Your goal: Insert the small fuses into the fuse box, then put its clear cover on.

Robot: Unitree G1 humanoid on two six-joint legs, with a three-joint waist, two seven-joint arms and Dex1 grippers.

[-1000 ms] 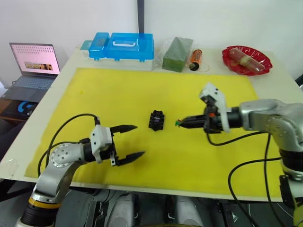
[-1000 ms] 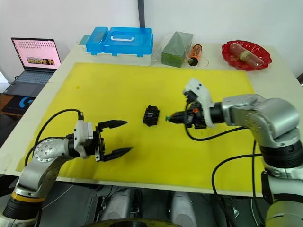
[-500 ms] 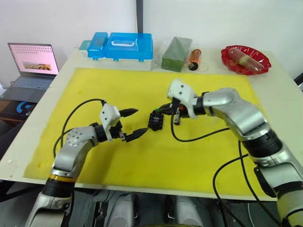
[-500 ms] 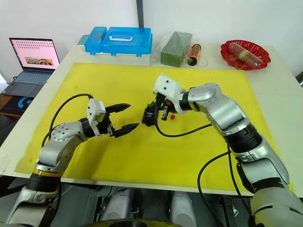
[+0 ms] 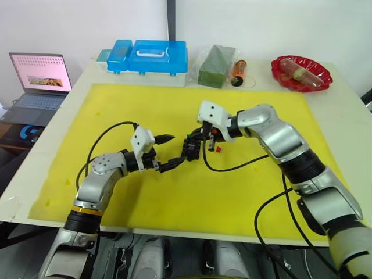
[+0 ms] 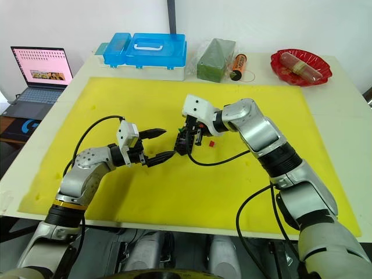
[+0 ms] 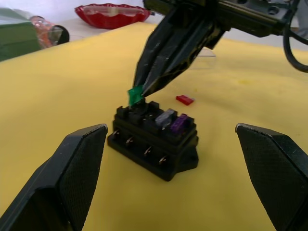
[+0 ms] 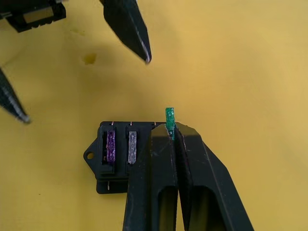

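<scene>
The black fuse box (image 5: 190,147) lies mid-mat on the yellow mat (image 5: 174,110), with a purple fuse (image 7: 178,123) and a pale grey fuse (image 7: 165,117) seated in its slots. My right gripper (image 8: 172,130) is shut on the green fuse (image 7: 134,95) and holds it at the box's far end slot, just at its top edge. My left gripper (image 5: 179,148) is open, with its fingers on either side of the box's near side and not touching it. A red fuse (image 5: 218,149) lies on the mat beside the box. A faint transparent piece (image 7: 209,52), possibly the clear cover, lies behind the right gripper.
Along the table's back edge stand a blue plastic case (image 5: 152,56), a green block (image 5: 217,66), an orange cylinder (image 5: 240,72) and a red bowl (image 5: 301,72). A laptop (image 5: 39,78) sits off the table's left side.
My right gripper has swung left with the green fuse, from right of the fuse box to over it. The left gripper has moved up to the box and stayed open.
</scene>
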